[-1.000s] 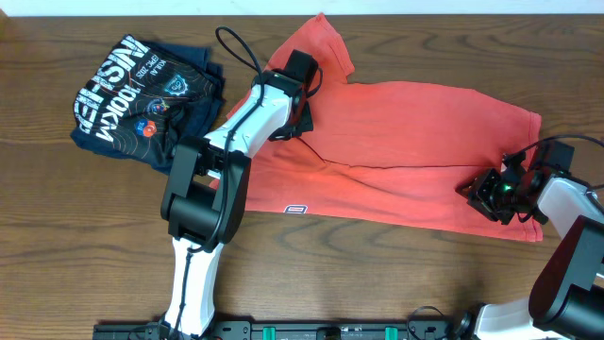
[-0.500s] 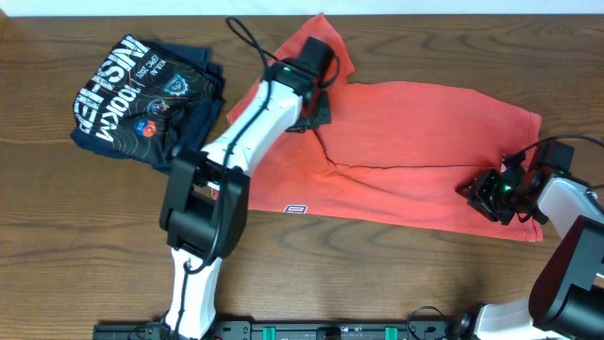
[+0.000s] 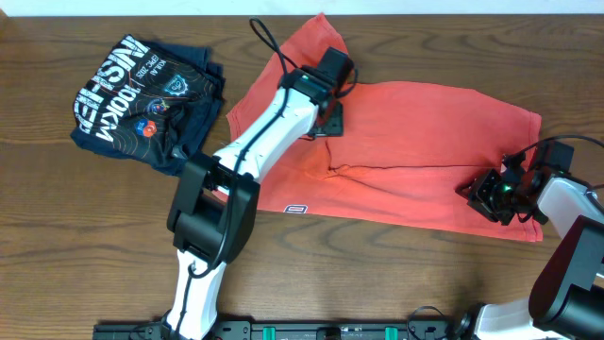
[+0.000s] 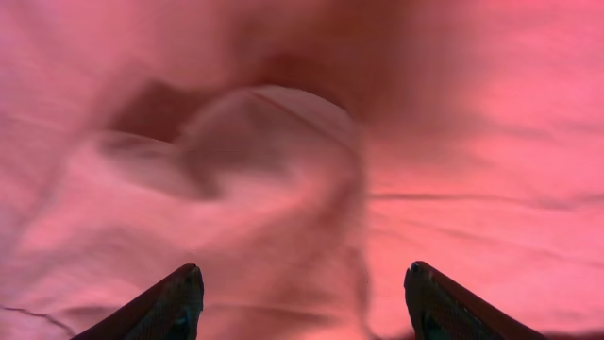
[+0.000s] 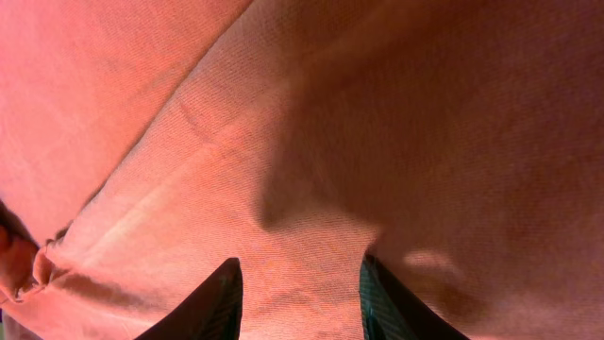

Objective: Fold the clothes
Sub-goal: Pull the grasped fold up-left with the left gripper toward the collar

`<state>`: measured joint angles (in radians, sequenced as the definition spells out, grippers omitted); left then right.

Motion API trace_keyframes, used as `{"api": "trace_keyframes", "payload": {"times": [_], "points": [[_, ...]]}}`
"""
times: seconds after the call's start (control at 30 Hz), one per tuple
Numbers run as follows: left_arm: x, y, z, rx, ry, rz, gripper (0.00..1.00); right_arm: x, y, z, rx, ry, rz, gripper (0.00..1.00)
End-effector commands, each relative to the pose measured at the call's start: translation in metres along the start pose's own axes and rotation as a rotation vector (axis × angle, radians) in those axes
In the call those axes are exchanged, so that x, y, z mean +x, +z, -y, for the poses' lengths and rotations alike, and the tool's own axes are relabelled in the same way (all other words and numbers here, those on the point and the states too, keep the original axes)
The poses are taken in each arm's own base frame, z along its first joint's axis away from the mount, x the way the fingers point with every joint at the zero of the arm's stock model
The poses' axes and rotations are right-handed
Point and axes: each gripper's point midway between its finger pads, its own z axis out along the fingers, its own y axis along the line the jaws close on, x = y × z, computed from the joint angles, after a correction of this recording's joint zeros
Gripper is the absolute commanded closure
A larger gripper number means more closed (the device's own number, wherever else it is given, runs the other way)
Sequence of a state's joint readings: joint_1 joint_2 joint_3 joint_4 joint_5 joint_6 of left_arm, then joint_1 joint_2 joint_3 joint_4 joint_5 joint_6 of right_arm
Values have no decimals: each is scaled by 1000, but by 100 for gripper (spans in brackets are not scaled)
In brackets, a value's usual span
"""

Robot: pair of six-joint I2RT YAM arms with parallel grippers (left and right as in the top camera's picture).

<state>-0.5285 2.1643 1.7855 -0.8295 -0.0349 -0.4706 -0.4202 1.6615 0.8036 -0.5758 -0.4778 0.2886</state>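
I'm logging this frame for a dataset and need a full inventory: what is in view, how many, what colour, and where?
Orange-red short-sleeved cotton T-shirt: one, orange-red, spread over the table's centre and right.
Small white neck label: one, white, at the T-shirt's near edge.
Dark navy folded shirt: one, navy with white lettering, far left, beside the T-shirt.
Brown wooden table: one, brown, under everything.
Left gripper: one, black fingers, open over the T-shirt's upper middle.
Right gripper: one, black fingers, on the T-shirt's near right corner; grip unclear.
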Motion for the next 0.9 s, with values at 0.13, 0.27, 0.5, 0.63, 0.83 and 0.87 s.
{"api": "trace_keyframes", "payload": {"times": [0.13,0.27,0.5,0.63,0.83,0.87], "points": [[-46,-6,-49,-71,25,110,28,1,0,-2,2,0,-1,61],[-50,13,-48,74,97,57,28,1,0,-2,2,0,0,61],[-33,42,-47,293,109,-79,31,2,0,2,26,4,0,61],[-30,35,-35,427,150,-99,43,2,0,2,25,3,1,61],[-26,34,-45,436,145,-126,93,3,0,2,27,5,-3,61],[-28,32,-49,434,138,-121,94,3,0,3,28,6,-5,61]]}}
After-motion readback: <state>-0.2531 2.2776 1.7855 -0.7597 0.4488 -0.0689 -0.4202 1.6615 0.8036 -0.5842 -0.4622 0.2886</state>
